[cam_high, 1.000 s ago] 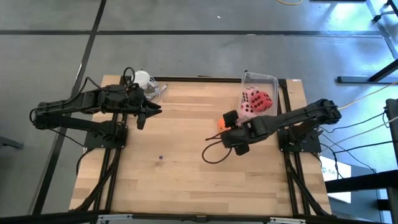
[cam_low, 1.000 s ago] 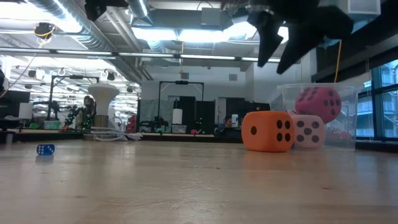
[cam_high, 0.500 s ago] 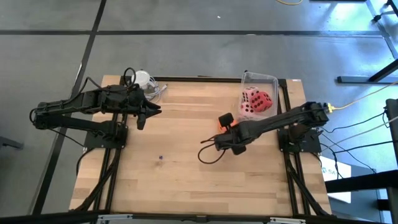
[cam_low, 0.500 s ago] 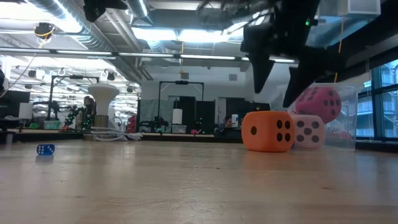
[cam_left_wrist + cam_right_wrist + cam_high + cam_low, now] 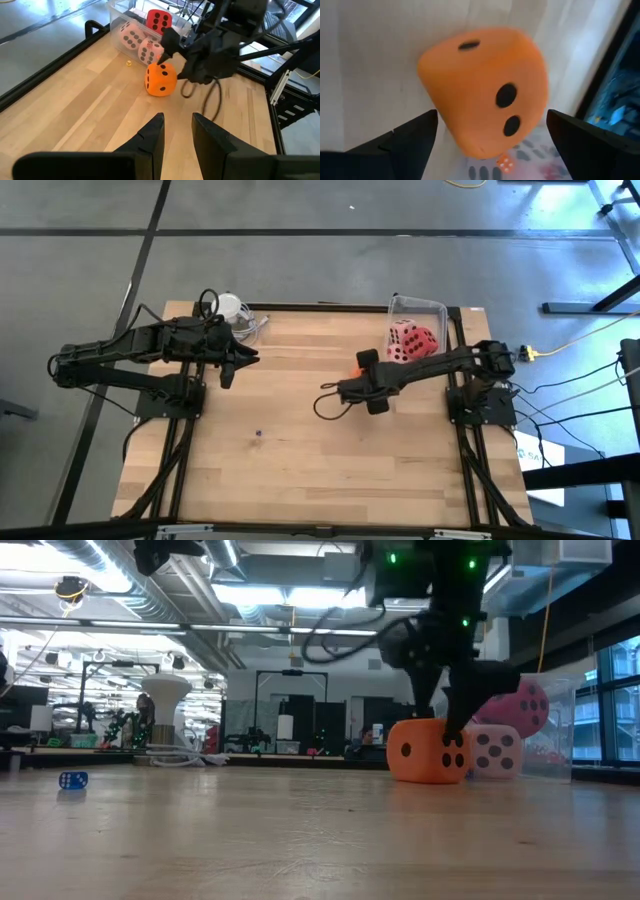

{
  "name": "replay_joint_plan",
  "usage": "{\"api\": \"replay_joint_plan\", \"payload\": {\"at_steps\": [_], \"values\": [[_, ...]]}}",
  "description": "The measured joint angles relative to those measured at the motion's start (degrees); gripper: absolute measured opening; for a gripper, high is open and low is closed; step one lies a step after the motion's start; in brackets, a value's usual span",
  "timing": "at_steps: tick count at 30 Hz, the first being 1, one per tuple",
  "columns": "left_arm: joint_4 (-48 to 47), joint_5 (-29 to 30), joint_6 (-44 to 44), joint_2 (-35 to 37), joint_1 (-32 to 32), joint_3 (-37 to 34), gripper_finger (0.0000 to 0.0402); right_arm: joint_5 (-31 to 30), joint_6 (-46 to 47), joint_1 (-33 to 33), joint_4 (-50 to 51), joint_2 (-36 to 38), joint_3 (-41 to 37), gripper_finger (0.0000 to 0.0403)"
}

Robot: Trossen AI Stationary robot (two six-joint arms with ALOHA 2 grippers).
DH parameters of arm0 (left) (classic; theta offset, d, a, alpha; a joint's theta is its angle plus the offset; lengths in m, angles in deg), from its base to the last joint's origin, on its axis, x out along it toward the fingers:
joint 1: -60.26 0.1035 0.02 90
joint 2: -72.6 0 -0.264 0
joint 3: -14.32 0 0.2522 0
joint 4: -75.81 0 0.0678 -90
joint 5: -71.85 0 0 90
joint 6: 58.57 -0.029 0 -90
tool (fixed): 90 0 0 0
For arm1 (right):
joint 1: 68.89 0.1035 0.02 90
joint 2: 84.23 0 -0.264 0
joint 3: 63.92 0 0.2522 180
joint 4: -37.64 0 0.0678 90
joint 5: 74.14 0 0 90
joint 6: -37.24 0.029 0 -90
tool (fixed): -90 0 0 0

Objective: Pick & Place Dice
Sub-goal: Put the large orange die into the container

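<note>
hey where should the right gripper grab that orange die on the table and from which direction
Best guess: come straight down from above and pinch two opposite flat side faces of the orange die. It sits flat on the table with its top clear. The right gripper is already open and still above it. Avoid the side towards the clear bin, where the pink dice crowd close.

no legible text, labels or numbers, seemingly none
</note>
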Motion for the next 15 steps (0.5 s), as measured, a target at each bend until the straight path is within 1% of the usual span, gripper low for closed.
{"api": "replay_joint_plan", "payload": {"at_steps": [3, 5, 8, 12, 15], "values": [[-0.02, -0.07, 0.00, 0.00, 0.00, 0.00, 0.0090, 1.71, -0.10, -1.21, -0.37, -0.02, -2.59, 0.0371], [-0.04, -0.07, 0.00, 0.00, 0.00, 0.00, 0.0090, 1.30, -0.27, -1.66, -1.50, 0.19, -4.24, 0.0371], [-0.03, -0.05, -0.02, 0.00, 0.00, 0.00, 0.0090, -0.99, -0.25, -1.82, -3.81, 0.22, -6.28, 0.0371], [-0.07, -0.03, 0.00, 0.00, 0.00, 0.00, 0.0090, -2.26, 0.06, -1.62, -5.03, 0.15, -6.36, 0.0371], [-0.05, -0.03, 0.01, 0.00, 0.00, 0.00, 0.0090, -0.93, 0.04, -1.39, -5.26, 0.17, -5.71, 0.0371]]}}
